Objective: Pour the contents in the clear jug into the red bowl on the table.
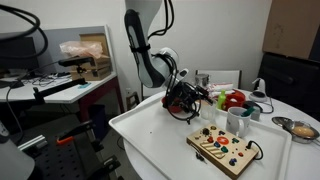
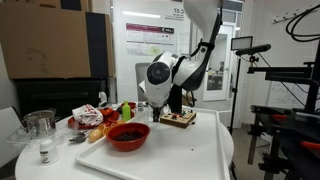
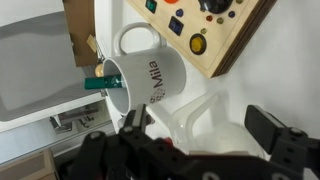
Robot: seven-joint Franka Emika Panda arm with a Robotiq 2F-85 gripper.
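In the wrist view the clear jug (image 3: 196, 112) sits between my gripper's (image 3: 203, 130) two fingers, handle towards the white mug. It looks pale, and no dark contents show through it. The gripper is open, with a gap between one finger and the jug. In both exterior views the gripper (image 1: 187, 100) (image 2: 165, 114) is low over the white table (image 1: 150, 130) (image 2: 195, 150). The jug itself is hard to make out there. The red bowl (image 2: 128, 137) stands on the table close to the gripper, with dark bits inside.
A white mug (image 3: 150, 68) (image 1: 238, 120) with a green thing in it stands by a wooden button board (image 3: 205, 30) (image 1: 226, 148). A silver bowl (image 1: 300, 128), red-and-green toy food (image 2: 92, 116) and a tall clear glass vessel (image 2: 40, 125) are also on the table.
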